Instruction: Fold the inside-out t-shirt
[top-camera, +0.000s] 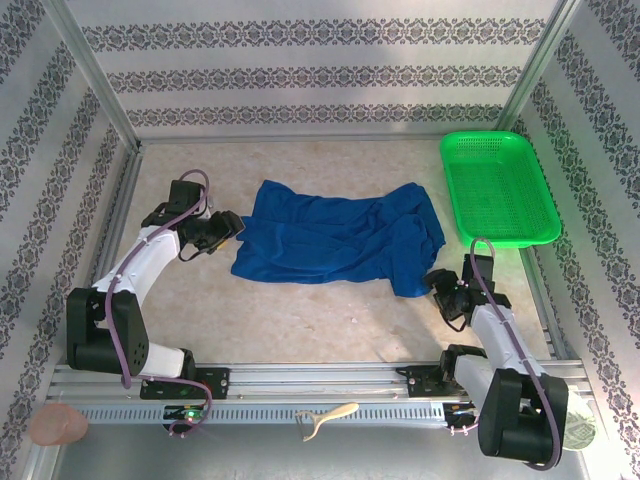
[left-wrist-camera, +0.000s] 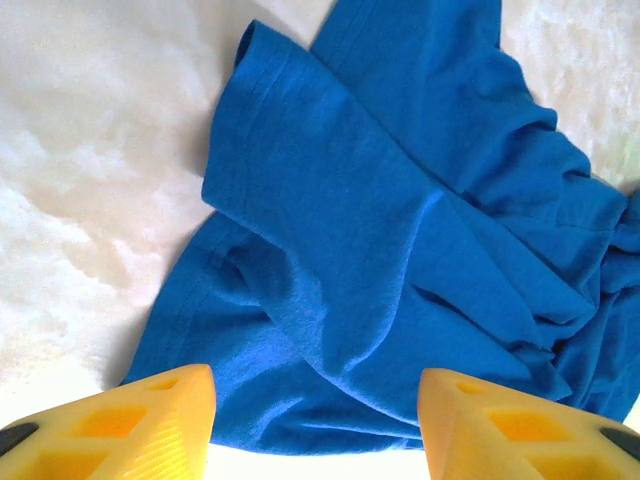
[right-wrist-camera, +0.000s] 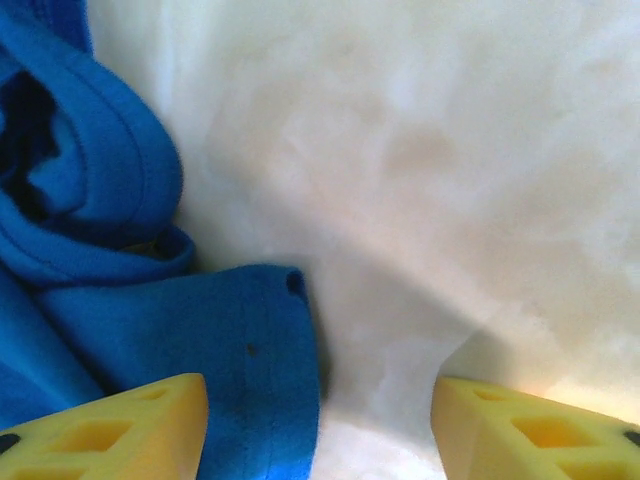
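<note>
The inside-out t-shirt (top-camera: 335, 240), royal blue, lies crumpled and spread across the middle of the table. My left gripper (top-camera: 228, 228) sits at the shirt's left edge. In the left wrist view the left gripper (left-wrist-camera: 315, 425) is open, and the shirt (left-wrist-camera: 400, 230) lies under the gap with its near hem between the yellow fingertips (left-wrist-camera: 150, 420). My right gripper (top-camera: 440, 285) is beside the shirt's near right corner. In the right wrist view the right gripper (right-wrist-camera: 320, 430) is open, with a hemmed corner of the shirt (right-wrist-camera: 230, 340) next to its left finger (right-wrist-camera: 120, 430).
A green mesh basket (top-camera: 497, 185) stands at the back right, close to the right arm. Patterned walls and metal posts enclose the table. A cream tool (top-camera: 330, 415) and a pinkish object (top-camera: 57, 425) lie on the front rail by the arm bases.
</note>
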